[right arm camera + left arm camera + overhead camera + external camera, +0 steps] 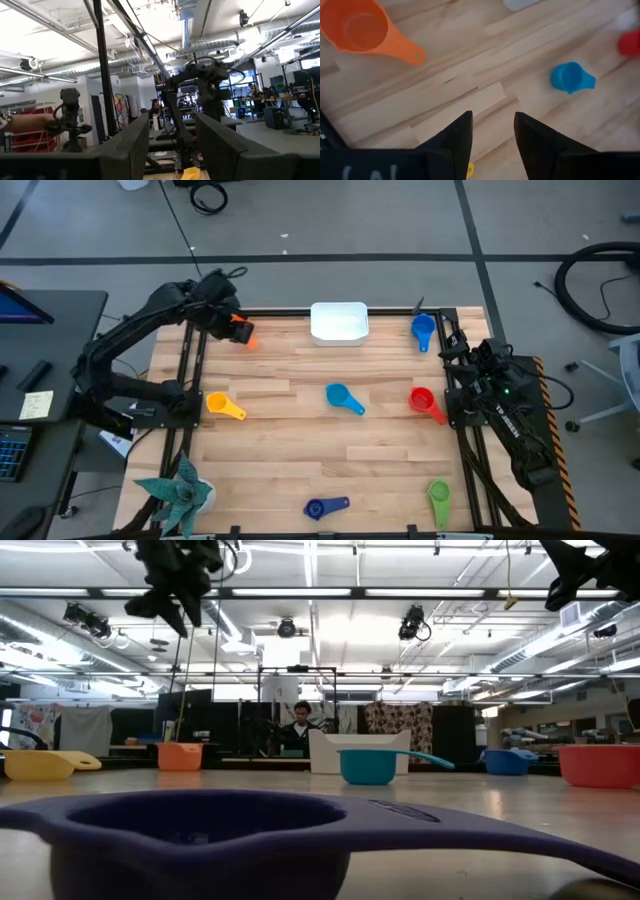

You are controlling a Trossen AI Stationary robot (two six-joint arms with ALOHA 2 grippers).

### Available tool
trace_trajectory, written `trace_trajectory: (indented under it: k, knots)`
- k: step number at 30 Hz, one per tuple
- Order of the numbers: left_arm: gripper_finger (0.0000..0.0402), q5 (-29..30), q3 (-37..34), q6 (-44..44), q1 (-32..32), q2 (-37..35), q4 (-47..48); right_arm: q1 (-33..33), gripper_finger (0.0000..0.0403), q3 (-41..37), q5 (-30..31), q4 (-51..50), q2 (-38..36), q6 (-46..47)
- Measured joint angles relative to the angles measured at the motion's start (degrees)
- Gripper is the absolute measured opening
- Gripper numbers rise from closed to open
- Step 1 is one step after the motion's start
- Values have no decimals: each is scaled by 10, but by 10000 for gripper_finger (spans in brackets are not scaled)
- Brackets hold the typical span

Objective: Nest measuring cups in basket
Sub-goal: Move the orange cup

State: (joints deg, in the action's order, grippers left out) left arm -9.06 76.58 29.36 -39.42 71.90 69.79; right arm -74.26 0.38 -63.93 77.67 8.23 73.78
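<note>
Several measuring cups lie apart, open side up on the table: orange (246, 340), yellow (224, 406), light blue (345, 398), red (426, 402), medium blue (423, 331), dark blue (325, 507) and green (439, 498). The white basket (339, 322) stands at the far edge and has no cup in it. My left gripper (236, 329) hangs open above the table next to the orange cup (355, 27), with bare wood between its fingers (492, 117). My right gripper (452, 345) waits open at the right edge, raised and pointing level (172, 117).
A teal spiky plant (180, 492) stands at the near left corner. Dark frame rails run along the table's left side (187, 410) and right side (462, 430). Bare wood lies between the scattered cups in the middle of the table. A person (298, 730) sits far behind the table.
</note>
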Motion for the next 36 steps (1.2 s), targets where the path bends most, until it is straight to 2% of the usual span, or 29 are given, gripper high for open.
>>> trace_trajectory:
  k: [7, 14, 19, 25, 30, 36]
  knots:
    - [151, 14, 0, -54, -9, 57, -45, 0, 165, 0, 14, -1, 0, 2]
    - [149, 29, 0, 63, -57, 120, -99, 0, 165, 0, 40, -1, 0, 2]
    - [143, 37, -1, 71, -92, 149, -134, 0, 165, 0, 43, -2, 0, 2]
    - [142, 98, -1, 95, -119, 164, -142, 0, 165, 0, 43, -6, 0, 2]
    - [142, 136, 0, 150, -122, 163, -142, 0, 165, 0, 43, -10, 0, 2]
    - [142, 138, 0, 198, -114, 176, -138, 0, 165, 0, 43, -12, 0, 2]
